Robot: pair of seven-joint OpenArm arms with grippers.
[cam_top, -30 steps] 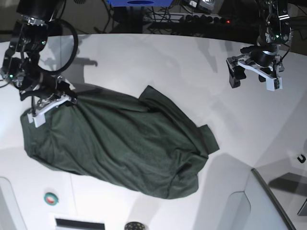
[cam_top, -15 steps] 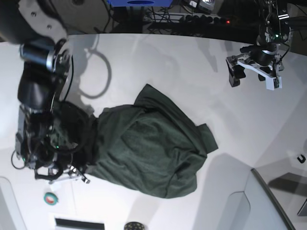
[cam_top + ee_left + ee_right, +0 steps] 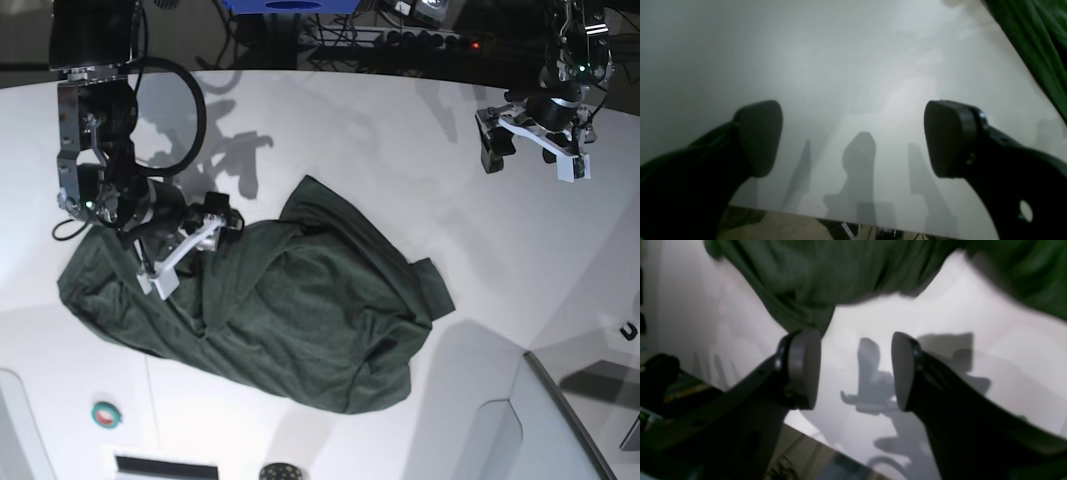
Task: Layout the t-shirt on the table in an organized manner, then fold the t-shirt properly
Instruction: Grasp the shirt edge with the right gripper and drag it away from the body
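lying bunched on the table [image 3: 330,130], the t-shirt [image 3: 290,310]; both pincers seemingly wide, empty

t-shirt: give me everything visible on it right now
The t-shirt is dark forest-green, plain, thin soft knit, with no print visible. It lies crumpled and wrinkly on the white table, not spread flat, its layers bunched. The right gripper hangs open over its upper left edge, nothing between its pads; actual contact cannot be told.

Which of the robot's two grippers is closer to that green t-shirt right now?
The right gripper: it hangs right over the t-shirt at its upper edge, fingers apart and holding nothing. The left gripper hovers open over bare table, well away from the cloth.
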